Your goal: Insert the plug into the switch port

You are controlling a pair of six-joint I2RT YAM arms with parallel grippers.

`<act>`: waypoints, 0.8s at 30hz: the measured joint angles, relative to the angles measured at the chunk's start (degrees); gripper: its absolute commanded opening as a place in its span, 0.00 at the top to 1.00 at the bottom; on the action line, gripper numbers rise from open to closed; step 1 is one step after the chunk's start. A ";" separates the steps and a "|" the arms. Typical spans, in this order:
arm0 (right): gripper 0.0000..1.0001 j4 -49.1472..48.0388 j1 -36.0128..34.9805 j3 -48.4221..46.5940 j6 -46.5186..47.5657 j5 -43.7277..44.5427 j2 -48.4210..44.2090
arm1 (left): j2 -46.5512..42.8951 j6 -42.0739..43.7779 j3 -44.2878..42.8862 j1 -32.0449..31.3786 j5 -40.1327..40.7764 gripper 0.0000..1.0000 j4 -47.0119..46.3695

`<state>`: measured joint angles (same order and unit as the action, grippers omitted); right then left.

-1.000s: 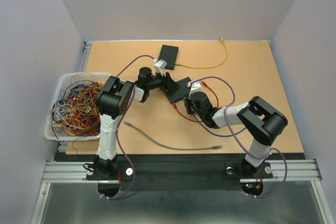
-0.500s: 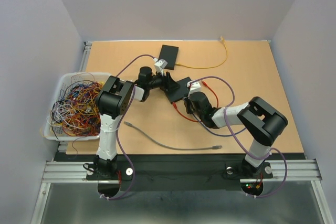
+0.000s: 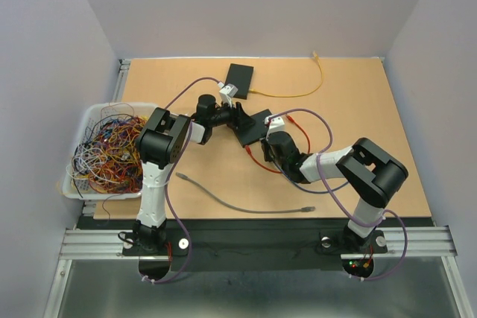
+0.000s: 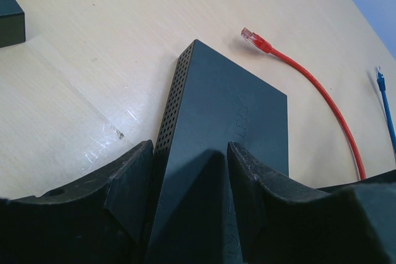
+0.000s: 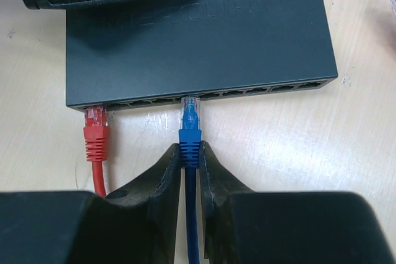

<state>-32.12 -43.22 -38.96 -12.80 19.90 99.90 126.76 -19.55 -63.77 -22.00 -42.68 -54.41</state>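
Observation:
A dark network switch lies on the table, its row of ports facing my right wrist camera; it also shows in the top view and the left wrist view. My right gripper is shut on the blue plug, whose clear tip sits at the mouth of a middle port. A red plug sits in the leftmost port. My left gripper is part open, with the switch's far edge between its fingers.
A second black box with a yellow cable lies at the back. A white basket of tangled wires stands at left. A grey cable lies near the front edge. The red cable's free end lies beyond the switch.
My right gripper has stayed at the switch with the blue plug. The left arm has not visibly moved.

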 measured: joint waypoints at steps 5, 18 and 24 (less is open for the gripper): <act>1.00 -0.09 -0.39 -0.04 0.00 0.44 -0.02 | 0.00 0.00 -0.02 0.00 -0.02 0.39 0.00; 1.00 -0.98 -1.86 -0.11 0.92 1.97 0.00 | 0.04 0.20 -0.02 0.00 -0.35 0.39 0.00; 1.00 -1.99 -2.25 -0.37 1.01 3.48 1.49 | 0.04 0.39 -0.02 0.04 -0.20 0.39 -0.02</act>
<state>-34.11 -45.47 -39.33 -11.79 23.38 101.38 126.80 -19.16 -63.79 -21.96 -42.87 -54.43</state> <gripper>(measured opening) 0.206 0.614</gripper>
